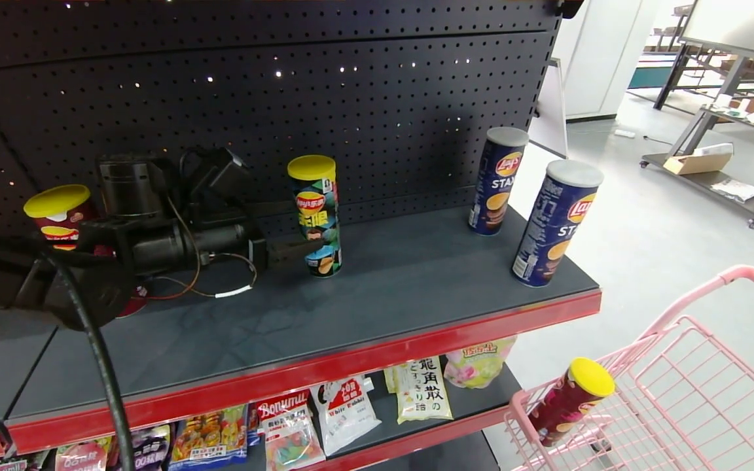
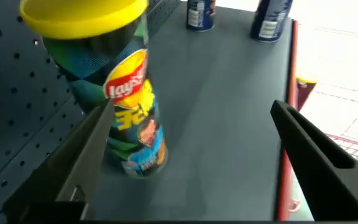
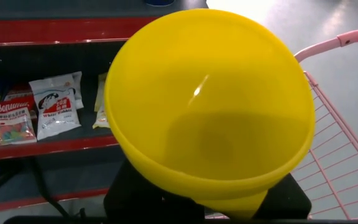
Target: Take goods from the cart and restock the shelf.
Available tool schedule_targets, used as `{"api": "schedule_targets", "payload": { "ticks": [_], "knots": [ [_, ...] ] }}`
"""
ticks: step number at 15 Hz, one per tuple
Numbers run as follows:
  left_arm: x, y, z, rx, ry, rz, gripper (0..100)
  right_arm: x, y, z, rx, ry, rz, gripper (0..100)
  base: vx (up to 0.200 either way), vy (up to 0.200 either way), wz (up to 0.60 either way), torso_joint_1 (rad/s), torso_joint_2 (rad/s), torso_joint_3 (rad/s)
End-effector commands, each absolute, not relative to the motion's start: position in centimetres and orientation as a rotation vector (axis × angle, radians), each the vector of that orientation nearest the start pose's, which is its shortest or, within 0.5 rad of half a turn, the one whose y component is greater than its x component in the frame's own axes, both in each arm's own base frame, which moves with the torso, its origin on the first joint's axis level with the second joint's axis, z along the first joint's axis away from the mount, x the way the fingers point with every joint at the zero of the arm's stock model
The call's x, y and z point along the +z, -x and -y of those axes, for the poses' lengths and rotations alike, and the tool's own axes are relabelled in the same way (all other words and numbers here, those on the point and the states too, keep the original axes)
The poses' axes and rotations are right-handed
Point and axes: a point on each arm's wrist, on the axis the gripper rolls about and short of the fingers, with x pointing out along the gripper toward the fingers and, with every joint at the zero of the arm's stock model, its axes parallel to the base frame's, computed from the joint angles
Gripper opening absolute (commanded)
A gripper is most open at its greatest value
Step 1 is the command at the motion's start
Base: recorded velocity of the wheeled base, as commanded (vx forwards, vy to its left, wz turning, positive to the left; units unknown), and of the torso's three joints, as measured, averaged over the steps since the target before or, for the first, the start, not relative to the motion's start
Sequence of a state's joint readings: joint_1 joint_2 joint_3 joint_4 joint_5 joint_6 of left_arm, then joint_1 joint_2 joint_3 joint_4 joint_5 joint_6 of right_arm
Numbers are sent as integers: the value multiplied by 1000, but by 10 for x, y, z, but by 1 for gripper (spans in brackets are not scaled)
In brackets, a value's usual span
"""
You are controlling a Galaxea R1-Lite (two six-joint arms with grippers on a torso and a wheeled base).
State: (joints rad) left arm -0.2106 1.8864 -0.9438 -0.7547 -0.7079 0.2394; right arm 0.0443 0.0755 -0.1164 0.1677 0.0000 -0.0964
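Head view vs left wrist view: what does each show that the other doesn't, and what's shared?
Head view only: the red can partly behind the left arm, and the snack bags on the lower shelf.
Left wrist view only: a close look along the open fingers of the left hand, with the green can beside one finger.
Both: the green can, the two blue cans, the shelf top, the pink cart and the yellow lid of the can in it.
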Motion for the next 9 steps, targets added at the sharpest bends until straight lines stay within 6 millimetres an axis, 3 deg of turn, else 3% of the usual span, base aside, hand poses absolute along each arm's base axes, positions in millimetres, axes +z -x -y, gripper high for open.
{"api": "schedule_targets", "payload": {
  "ticks": [1, 6, 9],
  "knots": [
    [155, -354, 91, -936, -165, -111, 100, 92, 26, 1, 47, 99, -124, 0, 0, 0, 0, 0, 0, 0],
    [158, -364, 72, -874, -168, -99, 100, 92, 26, 1, 47, 99, -124, 0, 0, 0, 0, 0, 0, 0],
    [166, -386, 70, -865, -180, -44, 100, 91, 26, 1, 45, 100, -128, 0, 0, 0, 0, 0, 0, 0]
  ]
}}
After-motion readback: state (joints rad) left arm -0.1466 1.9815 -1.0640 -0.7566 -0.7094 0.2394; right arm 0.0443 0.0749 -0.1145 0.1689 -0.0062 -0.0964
